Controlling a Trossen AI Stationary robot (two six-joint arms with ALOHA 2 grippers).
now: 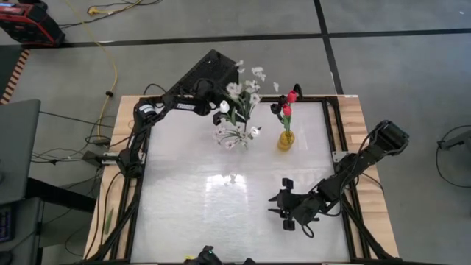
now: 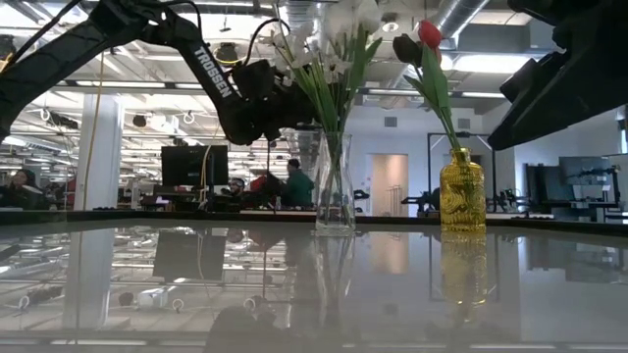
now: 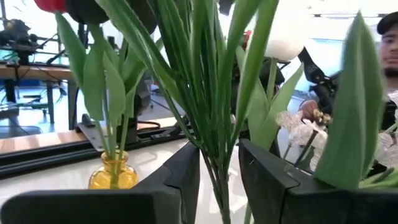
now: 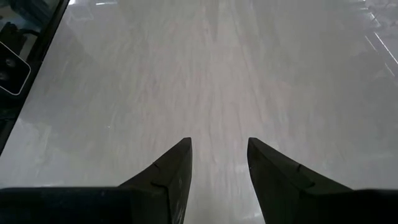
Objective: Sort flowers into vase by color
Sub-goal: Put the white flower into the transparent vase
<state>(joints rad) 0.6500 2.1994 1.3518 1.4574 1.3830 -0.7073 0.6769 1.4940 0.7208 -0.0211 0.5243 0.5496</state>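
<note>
Left gripper (image 1: 223,107) is up at the clear vase (image 2: 334,186), far-centre of the surface (image 1: 184,199), jaws apart with the green stems (image 3: 214,124) of the white flowers (image 1: 243,92) running between them in the left wrist view; not clamped as far as I can tell. Stems' long axis is near upright, fanning out above the vase mouth. White flowers are already in the clear vase. Just right of it is the yellow vase (image 1: 285,140) holding the red tulips (image 1: 289,103) and a dark bloom (image 2: 406,49); the two vases are near each other but apart. Sorting looks about done, so the left arm likely only needs to back off. Risk: leaves crowd both jaws, and the yellow vase is close on one side. Open room lies toward the near half of the surface. Right gripper (image 1: 285,208) waits low over bare surface, near-right, jaws apart and empty, well apart from both vases.
</note>
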